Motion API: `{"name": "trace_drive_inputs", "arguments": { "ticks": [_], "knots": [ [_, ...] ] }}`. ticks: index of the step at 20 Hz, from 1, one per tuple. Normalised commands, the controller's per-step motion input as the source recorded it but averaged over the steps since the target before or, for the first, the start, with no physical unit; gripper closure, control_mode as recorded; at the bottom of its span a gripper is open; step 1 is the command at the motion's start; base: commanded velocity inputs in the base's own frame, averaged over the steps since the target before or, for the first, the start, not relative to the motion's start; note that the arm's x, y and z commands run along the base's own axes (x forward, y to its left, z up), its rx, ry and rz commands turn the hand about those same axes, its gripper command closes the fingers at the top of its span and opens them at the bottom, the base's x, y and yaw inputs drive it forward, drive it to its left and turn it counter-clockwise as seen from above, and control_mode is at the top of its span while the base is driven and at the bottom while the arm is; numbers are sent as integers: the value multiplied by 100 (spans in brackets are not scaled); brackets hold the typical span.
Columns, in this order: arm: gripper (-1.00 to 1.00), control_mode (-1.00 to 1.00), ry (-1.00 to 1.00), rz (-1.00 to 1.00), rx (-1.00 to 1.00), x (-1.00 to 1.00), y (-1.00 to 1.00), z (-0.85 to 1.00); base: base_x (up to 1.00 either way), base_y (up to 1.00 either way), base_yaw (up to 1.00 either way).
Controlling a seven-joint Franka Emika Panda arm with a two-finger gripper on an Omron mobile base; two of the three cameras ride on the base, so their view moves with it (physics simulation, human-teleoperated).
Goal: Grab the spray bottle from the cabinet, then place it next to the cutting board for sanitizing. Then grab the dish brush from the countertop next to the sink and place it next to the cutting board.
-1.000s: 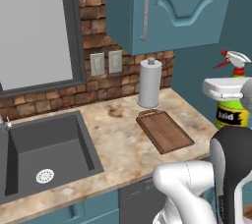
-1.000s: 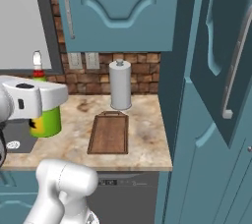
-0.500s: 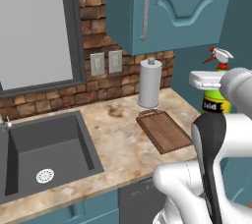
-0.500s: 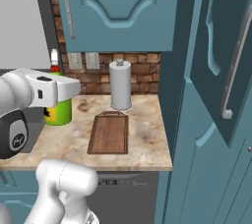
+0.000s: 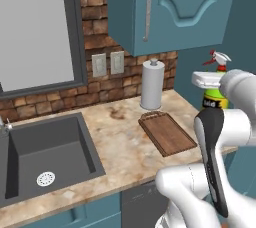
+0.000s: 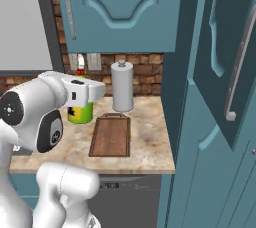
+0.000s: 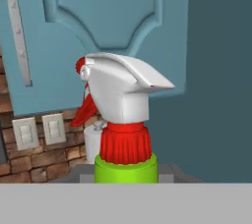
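Observation:
My gripper (image 5: 212, 88) is shut on the spray bottle (image 5: 215, 103), a green bottle with a yellow label and a red-and-white trigger nozzle, held upright in the air. In the right base view the spray bottle (image 6: 80, 115) hangs just left of the dark brown cutting board (image 6: 111, 135), above the countertop (image 6: 150, 137). The hand view looks past the spray bottle's nozzle (image 7: 123, 100) from close up. The cutting board (image 5: 166, 133) lies flat in front of the paper-towel roll. The tall teal cabinet (image 6: 210, 122) stands at the right with its door open. The dish brush is out of view.
A white paper-towel roll (image 5: 151, 84) stands behind the board by the brick wall. The dark sink (image 5: 45, 152) lies at the left. A teal wall cupboard (image 5: 170, 7) hangs above the counter. The open cabinet door's bar handle (image 6: 240, 62) juts out at the right.
The arm has carried the spray bottle away from the cabinet side and in over the counter, closer to the cutting board. The grip has stayed the same.

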Motion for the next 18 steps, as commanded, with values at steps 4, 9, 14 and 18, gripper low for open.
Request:
{"name": "trace_drive_inputs", "arguments": {
  "ticks": [4,9,14,18],
  "knots": [
    [100,-100,-27,0,0,51,-21,-75,0,0,0],
    [100,-100,-34,0,-7,27,0,-83,0,0,0],
    [100,-100,-28,0,-9,40,0,-88,0,0,0],
    [100,-100,-11,0,-4,76,-5,-84,0,0,0]
  ]
}}
